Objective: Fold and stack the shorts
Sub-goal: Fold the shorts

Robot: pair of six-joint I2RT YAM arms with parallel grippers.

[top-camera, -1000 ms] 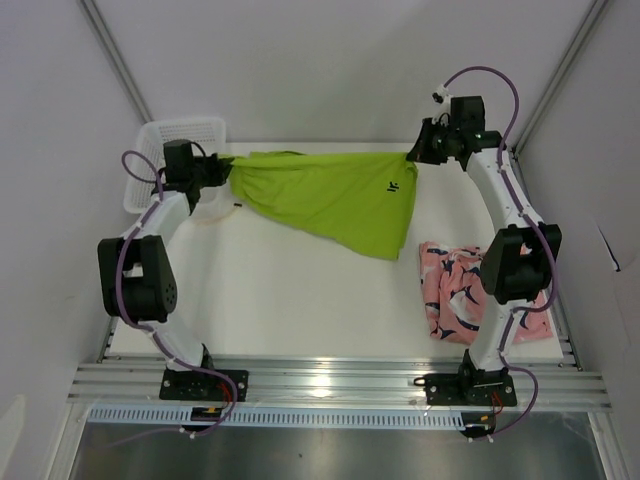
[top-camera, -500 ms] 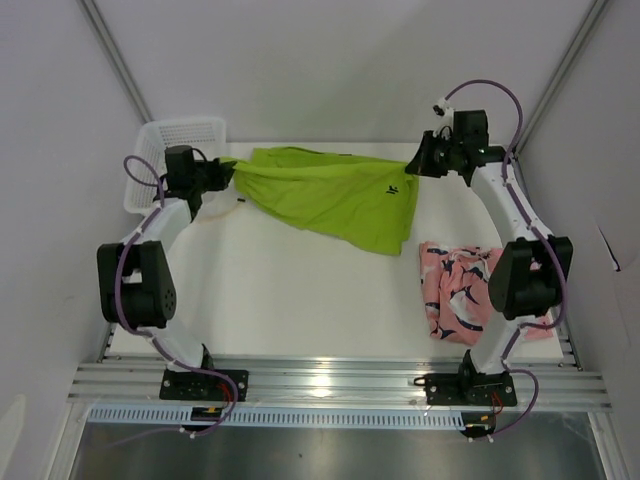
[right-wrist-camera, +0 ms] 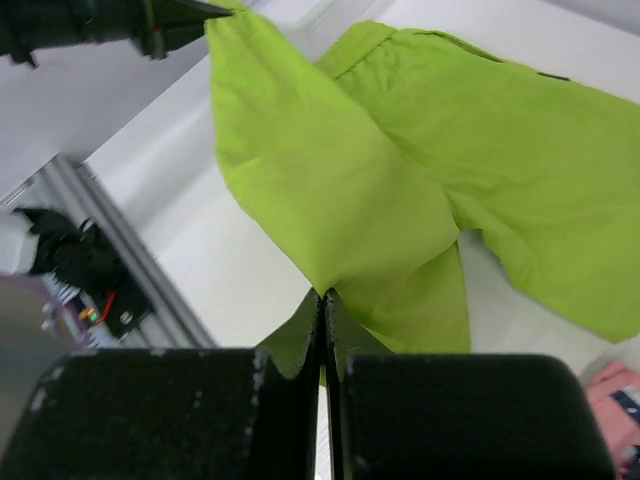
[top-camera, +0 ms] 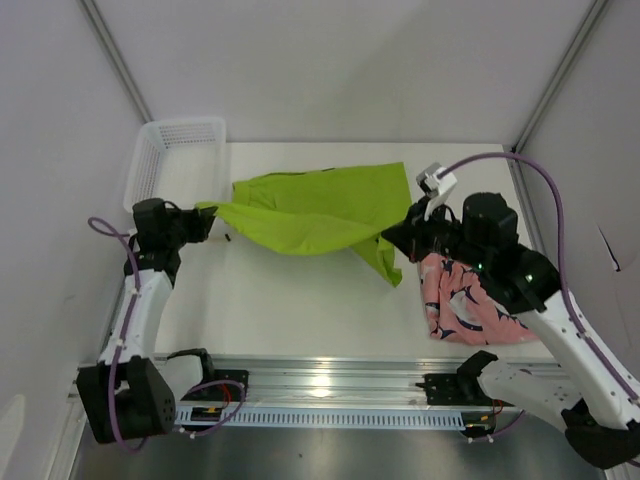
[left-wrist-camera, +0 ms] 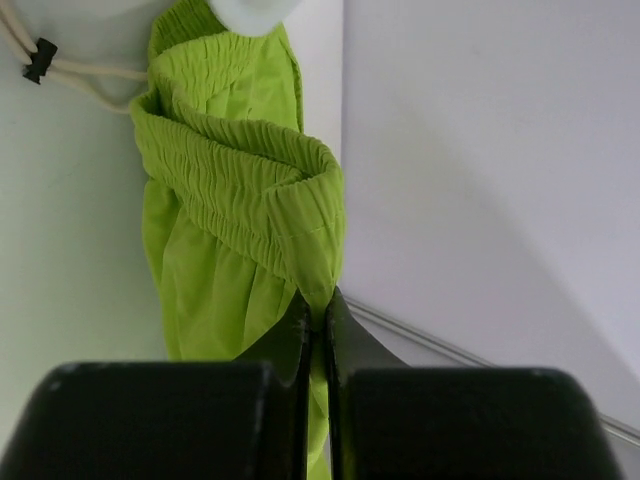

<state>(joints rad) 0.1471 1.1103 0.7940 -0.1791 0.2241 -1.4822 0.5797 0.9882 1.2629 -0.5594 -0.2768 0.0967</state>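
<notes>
My left claw (left-wrist-camera: 318,305) and right claw (right-wrist-camera: 322,298) each pinch the plain lime-green fabric shorts (top-camera: 310,210) slung between them.

You have no text, brand or number that can be read here. The only candidate is a small dark mark (right-wrist-camera: 551,76) on the lime green soft fabric shorts (right-wrist-camera: 400,170), seen from the right wrist, and it is too small to make out.

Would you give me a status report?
Left gripper and right gripper shut on lime green fabric shorts. Pink fish-print shorts crumpled under right arm. Nothing blocking.
</notes>
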